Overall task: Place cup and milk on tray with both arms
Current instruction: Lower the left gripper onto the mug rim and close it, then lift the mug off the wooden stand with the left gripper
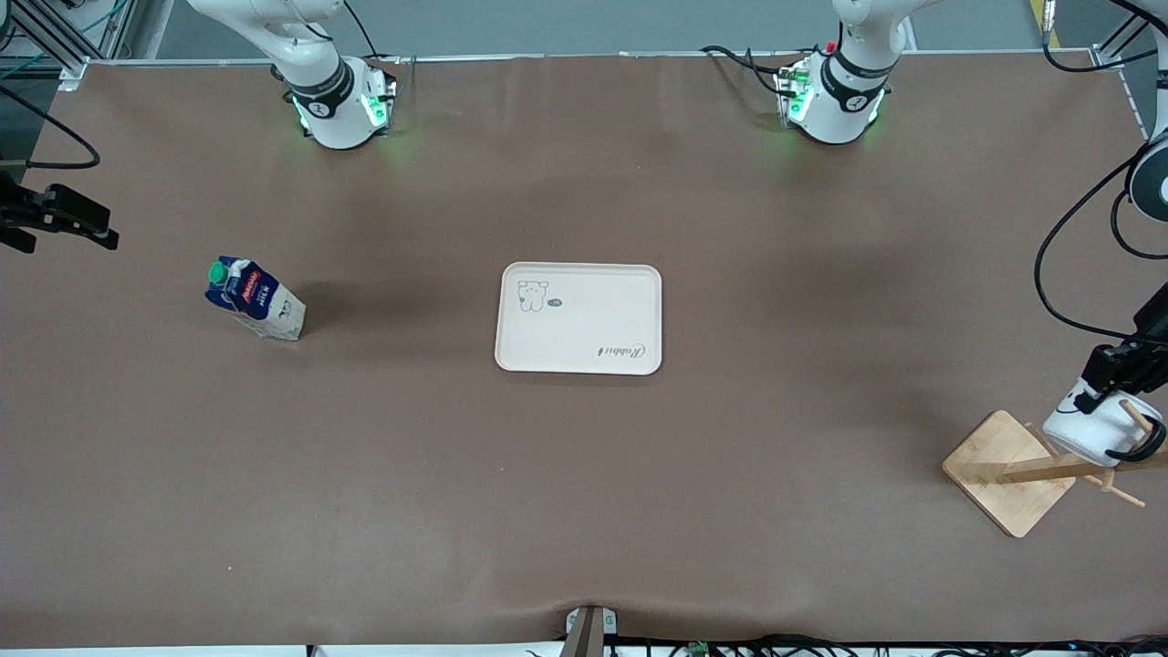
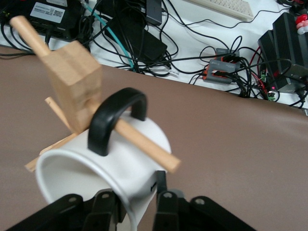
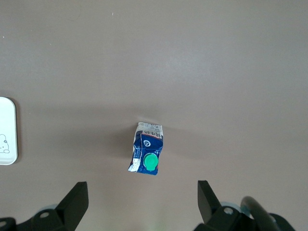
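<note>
The cup (image 1: 1090, 424) hangs by its black handle on a peg of the wooden rack (image 1: 1008, 470) at the left arm's end of the table. My left gripper (image 1: 1118, 365) is closing on the cup's rim; in the left wrist view the gripper (image 2: 134, 192) has one finger inside the cup (image 2: 120, 168) and one outside. The milk (image 1: 255, 299) stands on the table toward the right arm's end. My right gripper (image 1: 64, 219) is open and empty, high over the table beside the milk (image 3: 147, 154); it shows spread wide in the right wrist view (image 3: 143, 202). The tray (image 1: 579, 318) lies empty mid-table.
The rack's peg (image 2: 144, 142) passes through the cup's handle (image 2: 115, 118). Its square wooden base sits near the table's front corner. Cables and electronics (image 2: 226, 72) lie off the table's edge past the rack. The tray's edge (image 3: 7, 130) shows in the right wrist view.
</note>
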Controlling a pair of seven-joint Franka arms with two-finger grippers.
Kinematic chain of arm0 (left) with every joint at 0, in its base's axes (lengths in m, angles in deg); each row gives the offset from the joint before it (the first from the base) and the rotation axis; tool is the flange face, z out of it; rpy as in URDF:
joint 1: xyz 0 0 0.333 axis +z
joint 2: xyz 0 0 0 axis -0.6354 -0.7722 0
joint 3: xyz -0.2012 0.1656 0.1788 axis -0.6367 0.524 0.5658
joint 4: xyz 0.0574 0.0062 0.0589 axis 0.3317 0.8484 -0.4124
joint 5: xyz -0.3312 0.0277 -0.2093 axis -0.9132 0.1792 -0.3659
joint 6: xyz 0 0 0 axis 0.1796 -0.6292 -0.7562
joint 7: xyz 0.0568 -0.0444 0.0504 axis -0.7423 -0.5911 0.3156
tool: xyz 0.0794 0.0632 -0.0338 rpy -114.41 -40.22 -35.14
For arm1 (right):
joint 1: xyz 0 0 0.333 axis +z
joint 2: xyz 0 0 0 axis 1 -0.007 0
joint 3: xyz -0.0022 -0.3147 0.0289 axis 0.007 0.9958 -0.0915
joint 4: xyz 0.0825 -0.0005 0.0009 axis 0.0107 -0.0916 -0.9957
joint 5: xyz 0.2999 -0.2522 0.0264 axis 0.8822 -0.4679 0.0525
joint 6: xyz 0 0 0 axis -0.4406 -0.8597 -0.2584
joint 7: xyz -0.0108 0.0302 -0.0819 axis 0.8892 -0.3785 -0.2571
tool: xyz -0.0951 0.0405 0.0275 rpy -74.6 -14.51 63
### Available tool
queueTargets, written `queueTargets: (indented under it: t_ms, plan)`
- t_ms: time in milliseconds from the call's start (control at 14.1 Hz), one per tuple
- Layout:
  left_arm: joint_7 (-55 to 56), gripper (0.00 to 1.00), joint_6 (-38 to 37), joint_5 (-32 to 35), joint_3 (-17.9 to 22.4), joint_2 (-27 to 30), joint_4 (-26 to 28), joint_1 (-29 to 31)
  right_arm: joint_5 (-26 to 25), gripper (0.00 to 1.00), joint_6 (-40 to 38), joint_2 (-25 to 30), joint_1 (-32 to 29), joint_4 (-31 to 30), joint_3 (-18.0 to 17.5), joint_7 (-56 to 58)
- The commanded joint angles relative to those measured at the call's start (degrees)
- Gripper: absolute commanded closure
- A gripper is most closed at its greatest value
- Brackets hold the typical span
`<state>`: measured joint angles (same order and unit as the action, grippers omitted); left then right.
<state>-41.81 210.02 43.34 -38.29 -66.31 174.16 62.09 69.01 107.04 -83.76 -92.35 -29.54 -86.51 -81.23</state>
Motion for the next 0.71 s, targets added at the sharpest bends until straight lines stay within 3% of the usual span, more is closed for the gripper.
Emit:
queueTargets:
  t_ms: [0, 356, 640]
  plan:
    - [-1.0, 1.0, 1.18, -1.19, -0.6, -0.66, -0.56, 0.22, 0.76, 0.0, -0.86, -0.64, -0.85, 1.5, -0.38, 0.51]
    - [-1.0, 1.0, 0.65, -0.92, -2.8, 2.49, 1.28, 0.3, 0.76, 0.0, -0.95, -0.64, -0.67, 1.5, -0.38, 0.51]
    - [-0.21, 1.0, -3.73, -0.84, -3.24, 8.73, 5.94, 0.48, 0.76, 0.0, -0.78, -0.64, -0.85, 1.59, -0.38, 0.51]
